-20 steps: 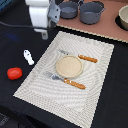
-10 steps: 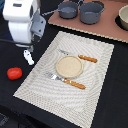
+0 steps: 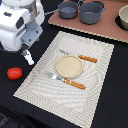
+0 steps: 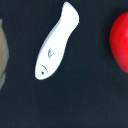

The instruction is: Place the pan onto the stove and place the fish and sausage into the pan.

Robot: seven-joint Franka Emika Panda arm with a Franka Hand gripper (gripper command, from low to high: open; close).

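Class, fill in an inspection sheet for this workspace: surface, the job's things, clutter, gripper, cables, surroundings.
Surface: black table.
Job's things: pan already on the stove; fish lying on the table, partly hidden under the arm in the exterior view; tomato on the table near the fish, apart from it.
Clutter: striped placemat with plate, knife and fork; grey pot beside the pan; a bowl on the stove.
Gripper: gripper above the fish; open.
Cables: a dark cable at the left, partly under the arm.
Surroundings: nothing seen.
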